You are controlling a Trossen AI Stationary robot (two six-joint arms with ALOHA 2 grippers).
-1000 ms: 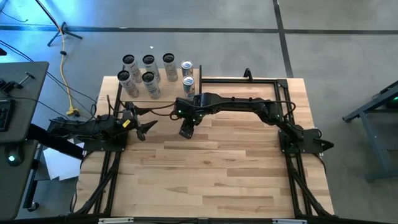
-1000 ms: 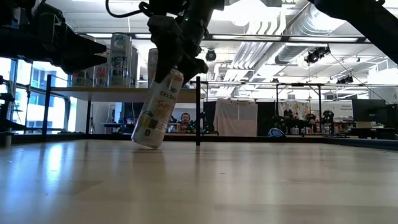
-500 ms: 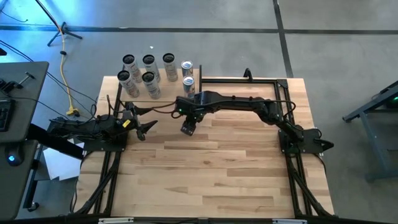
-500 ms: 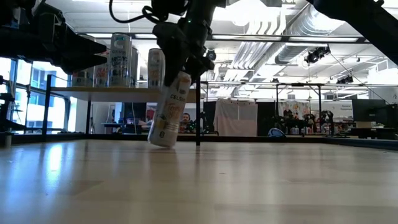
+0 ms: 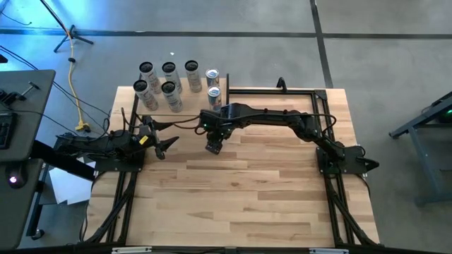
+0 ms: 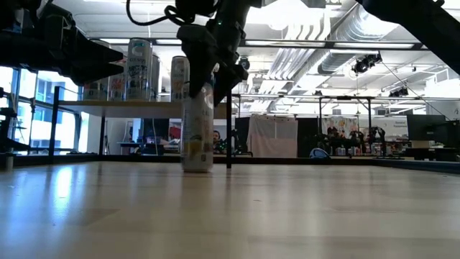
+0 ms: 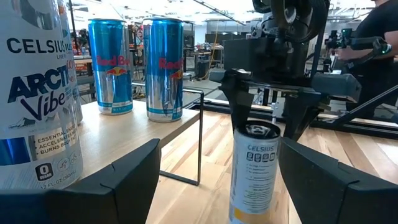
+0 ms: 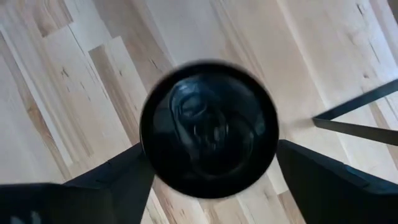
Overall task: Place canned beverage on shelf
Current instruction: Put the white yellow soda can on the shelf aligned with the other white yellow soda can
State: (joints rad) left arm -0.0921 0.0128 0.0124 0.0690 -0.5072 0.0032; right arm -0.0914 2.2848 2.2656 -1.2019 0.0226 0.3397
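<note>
A white Celsius can [image 6: 198,137] stands upright on its base on the plank table, just in front of the shelf [image 6: 136,106]. The shelf is a pale board on black posts, and it carries several cans [image 5: 166,85]. My right gripper [image 6: 208,79] points down over the can's top [image 8: 208,130]. It is open, with one finger on each side of the rim [image 7: 255,129]. My left gripper [image 5: 164,144] waits open and level at the table's left, facing the can.
One black post of the shelf [image 6: 228,129] stands right beside the can. A bare black metal frame [image 5: 282,90] runs along the far right of the table. Two blue Red Bull cans [image 7: 137,68] stand at the shelf's near corner. Bare planks [image 5: 240,197] lie toward the near edge.
The can was tilted in my right gripper with its lower edge near the table. It has swung upright and now stands on its base. My right gripper has tipped steeper over it, spread its fingers and let go.
</note>
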